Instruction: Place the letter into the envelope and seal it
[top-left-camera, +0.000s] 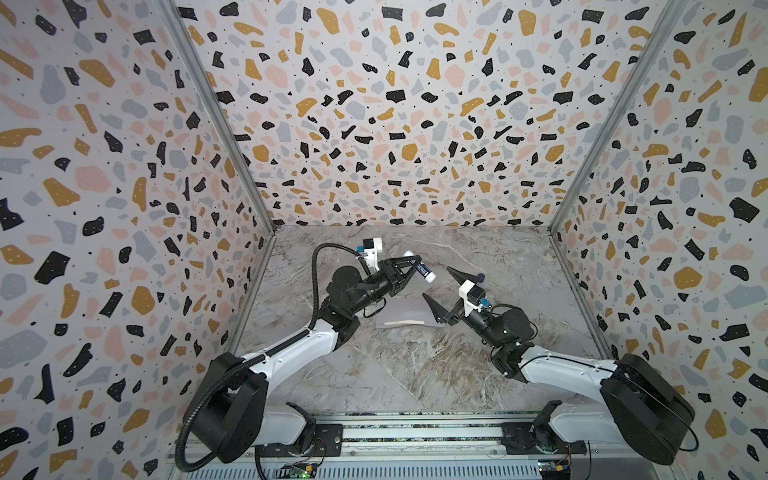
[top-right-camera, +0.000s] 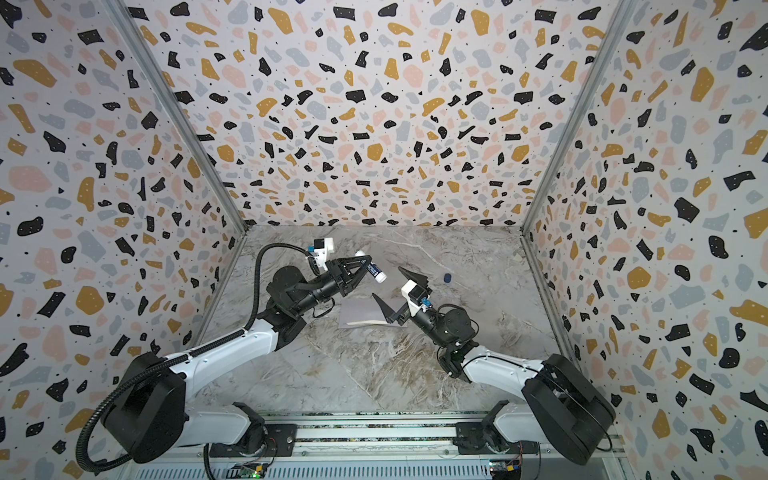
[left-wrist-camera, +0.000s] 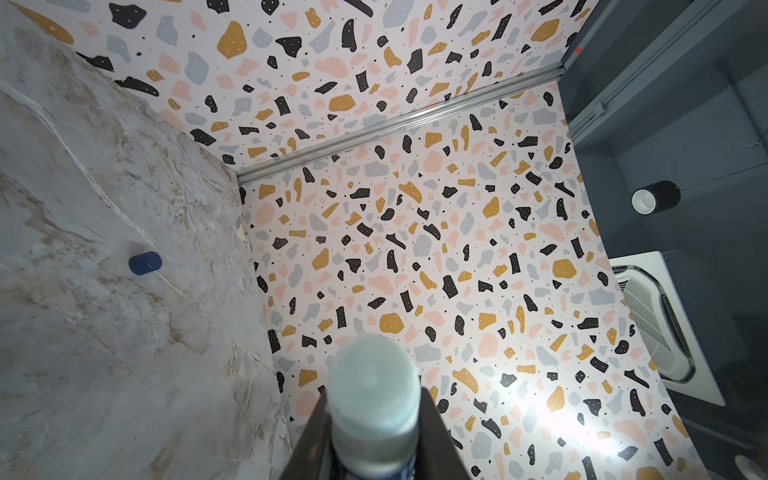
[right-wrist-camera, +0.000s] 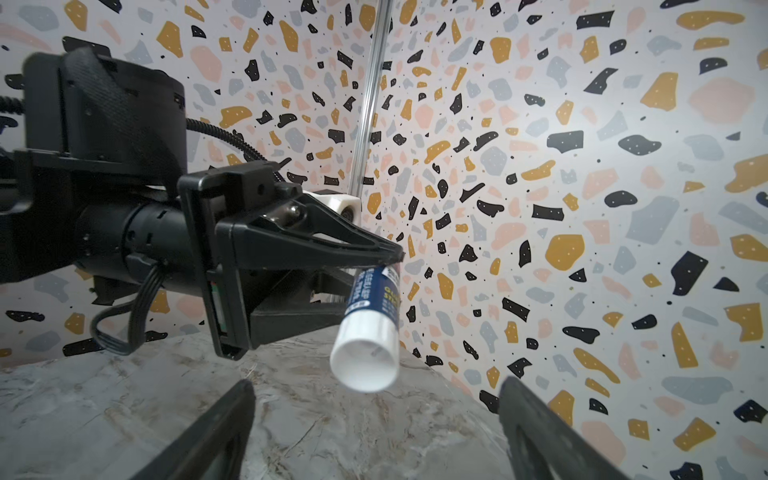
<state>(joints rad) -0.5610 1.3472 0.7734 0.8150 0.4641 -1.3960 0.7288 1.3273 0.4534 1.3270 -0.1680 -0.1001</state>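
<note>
This is a robotics lab test cell: a grey marble-patterned table (top-left-camera: 415, 374) boxed on three sides by terrazzo-patterned wall panels (top-left-camera: 395, 104) joined with bare aluminium corner profiles (top-left-camera: 218, 112). Two white-and-black robot arms (top-left-camera: 291, 345) are mounted on a slotted aluminium rail (top-left-camera: 415, 434) along the table's near edge. Above the table, past the panels, are a white ceiling air-conditioning cassette (left-wrist-camera: 660, 328) and a black cylindrical spotlight (left-wrist-camera: 656, 197).

The glue stick (right-wrist-camera: 368, 332) is smooth plastic with a glossy blue label (right-wrist-camera: 374, 291). The envelope (top-left-camera: 405, 309) looks like matt paper. The table (top-left-camera: 415, 374) has a marble-like, slightly shiny surface. The cap (left-wrist-camera: 144, 262) at the envelope's 2 o'clock is matt plastic.
</note>
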